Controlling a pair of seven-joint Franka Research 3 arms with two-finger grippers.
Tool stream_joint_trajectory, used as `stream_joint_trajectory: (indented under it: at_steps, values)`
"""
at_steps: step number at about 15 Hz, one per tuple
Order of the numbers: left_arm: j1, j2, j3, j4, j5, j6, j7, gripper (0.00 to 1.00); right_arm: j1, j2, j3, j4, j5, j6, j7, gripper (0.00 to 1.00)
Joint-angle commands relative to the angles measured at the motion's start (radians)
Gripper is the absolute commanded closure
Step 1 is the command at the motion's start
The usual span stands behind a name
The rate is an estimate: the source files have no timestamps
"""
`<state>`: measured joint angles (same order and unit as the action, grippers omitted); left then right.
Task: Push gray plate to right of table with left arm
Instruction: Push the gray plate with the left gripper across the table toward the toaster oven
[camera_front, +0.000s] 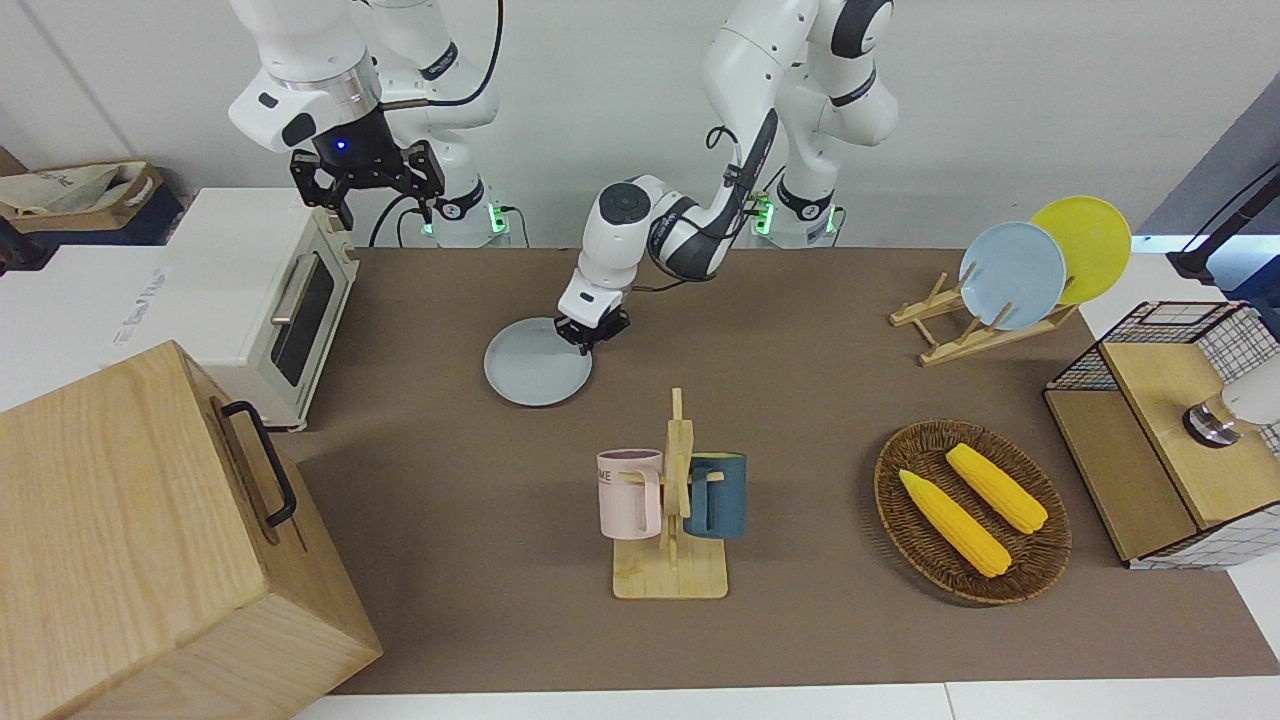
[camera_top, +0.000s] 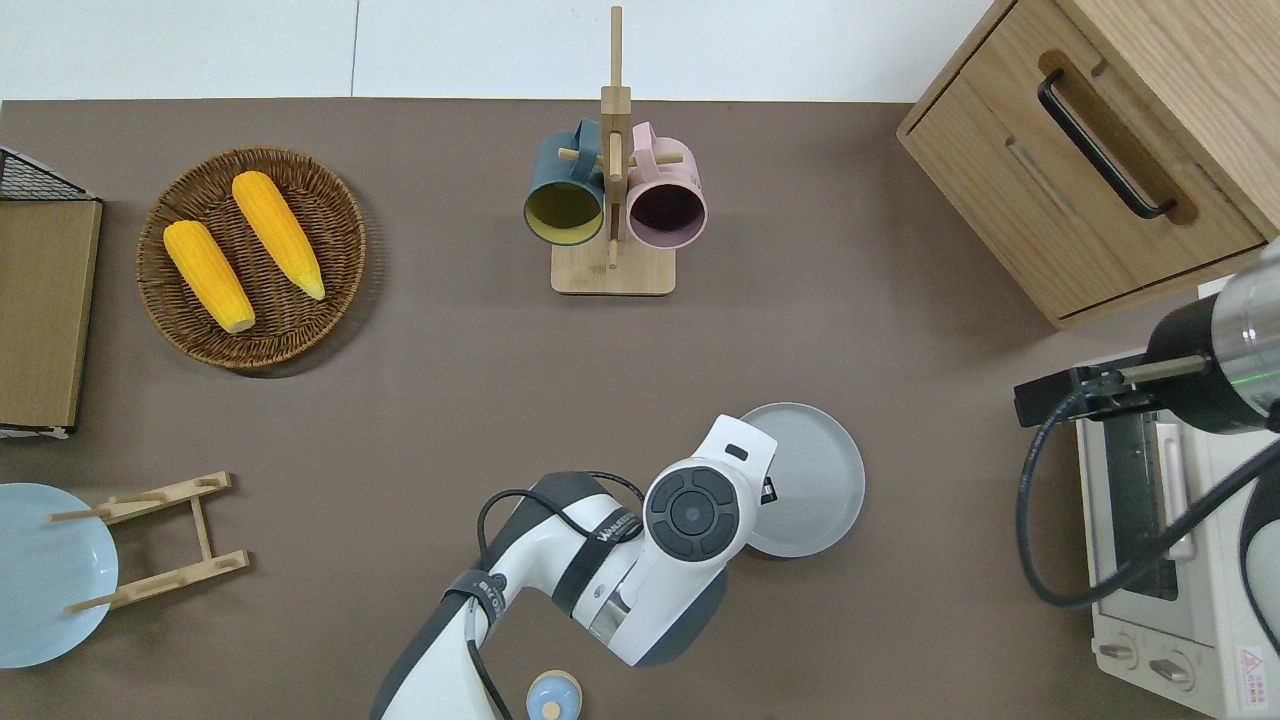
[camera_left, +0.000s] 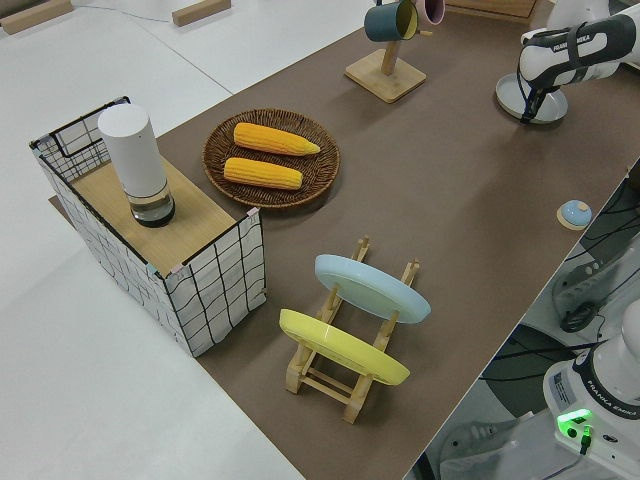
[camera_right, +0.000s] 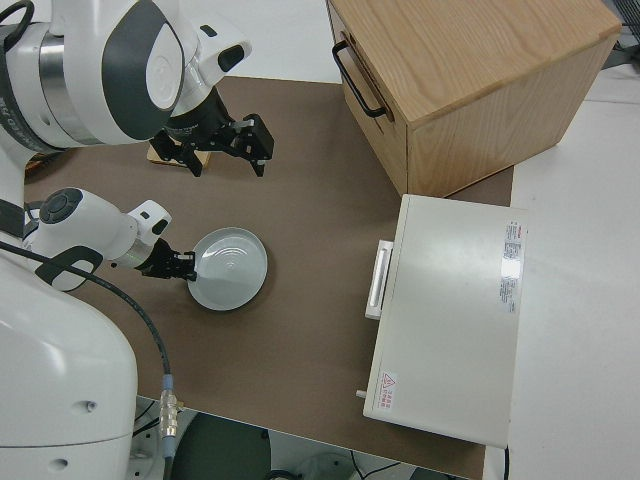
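A: Where the left tool (camera_front: 591, 335) meets the gray plate (camera_front: 532, 368), is it gripping?
B: It is nearly closed; it touches the rim. Plate flat on desk (camera_front: 800, 400), between toaster oven (camera_front: 268, 300) and mug rack (camera_front: 672, 500). Right tool (camera_front: 368, 178) parked, spread wide.

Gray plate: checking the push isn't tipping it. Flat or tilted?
Flat. The gray plate lies level on the table, and the left end effector sits at its rim.
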<state>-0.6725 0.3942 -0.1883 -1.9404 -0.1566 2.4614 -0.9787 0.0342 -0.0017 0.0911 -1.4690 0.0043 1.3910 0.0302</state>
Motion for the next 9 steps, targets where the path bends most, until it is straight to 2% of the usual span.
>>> stream_joint_trajectory:
  at_steps: [1, 6, 7, 8, 9]
  values:
    - [-0.059, 0.083, 0.009, 0.058, 0.003, 0.005, -0.060, 1.00, -0.011, -0.008, 0.004, -0.001, 0.008, -0.012, -0.003, 0.017]
    - [-0.059, 0.083, 0.009, 0.087, 0.005, -0.002, -0.069, 0.99, -0.011, -0.008, 0.006, -0.001, 0.010, -0.012, -0.003, 0.017]
    - [-0.059, 0.083, 0.009, 0.093, 0.005, -0.010, -0.069, 0.89, -0.011, -0.008, 0.004, -0.001, 0.008, -0.012, -0.003, 0.017]
    - [-0.059, 0.083, 0.009, 0.101, 0.005, -0.025, -0.067, 0.60, -0.011, -0.008, 0.006, 0.001, 0.008, -0.012, -0.003, 0.017]
    - [-0.059, 0.081, 0.010, 0.110, 0.005, -0.048, -0.067, 0.16, -0.011, -0.008, 0.006, 0.001, 0.008, -0.012, -0.001, 0.017]
